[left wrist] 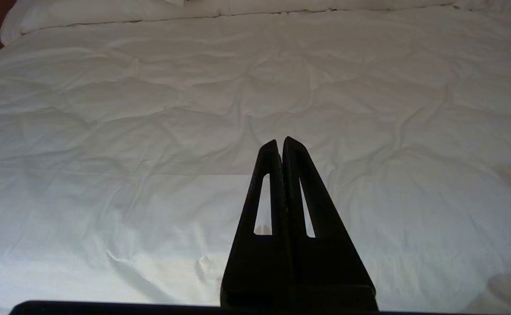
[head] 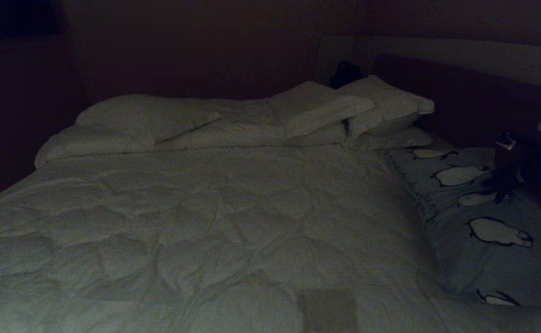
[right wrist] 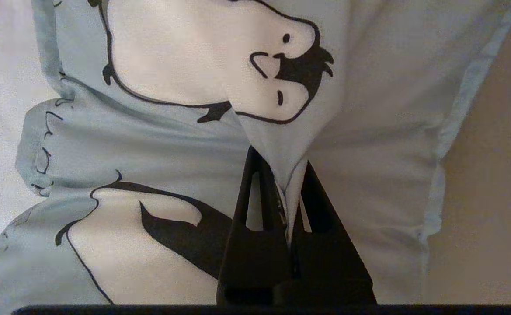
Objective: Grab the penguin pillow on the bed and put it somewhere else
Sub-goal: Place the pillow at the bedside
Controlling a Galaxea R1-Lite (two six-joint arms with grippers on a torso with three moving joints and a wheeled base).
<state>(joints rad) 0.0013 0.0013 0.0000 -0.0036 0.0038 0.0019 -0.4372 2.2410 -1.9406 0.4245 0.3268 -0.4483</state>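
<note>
Penguin pillow (head: 478,222) at bed's (head: 214,222) right edge, below white pillows (head: 233,118). Right gripper (right wrist: 289,181) jaws pinch raised fold of pillow cover. Left gripper (left wrist: 281,144) jaws together, empty, over duvet.

Dark obj (head: 345,73) behind white pillows (head: 307,111) at headboard (head: 460,88); dark wall (head: 182,46) beyond.

Head view very dim and murky, both wrist views bright, evenly lit, sharp, soft shadows
</note>
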